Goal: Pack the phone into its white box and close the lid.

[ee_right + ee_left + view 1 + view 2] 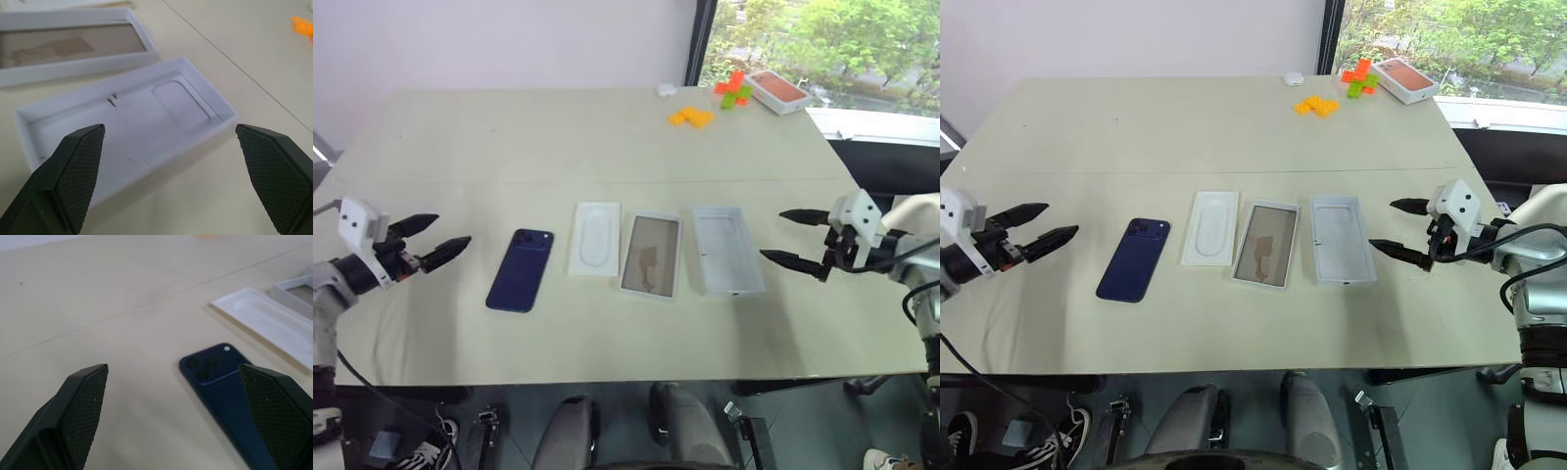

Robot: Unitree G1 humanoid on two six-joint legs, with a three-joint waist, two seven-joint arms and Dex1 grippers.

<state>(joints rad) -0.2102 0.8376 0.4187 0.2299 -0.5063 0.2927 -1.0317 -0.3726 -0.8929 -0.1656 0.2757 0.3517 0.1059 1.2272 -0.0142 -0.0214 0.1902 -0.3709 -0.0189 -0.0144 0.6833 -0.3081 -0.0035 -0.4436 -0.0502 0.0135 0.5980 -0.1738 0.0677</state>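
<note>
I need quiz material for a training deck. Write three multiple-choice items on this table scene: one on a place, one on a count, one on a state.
1. Which item in the row lies nearest the left hand?
A. the lid
B. the phone
C. the white box

2. How many flat items form the row between the two hands?
A. two
B. four
C. six

3. What state is the white box in?
A. empty and uncovered
B. holding the phone
C. covered by the lid

Answers:
1. B: the phone is the row's leftmost item.
2. B: phone, insert, white box, lid.
3. A: its shiny bottom is bare, and the lid lies beside it, towards the right hand.
</note>
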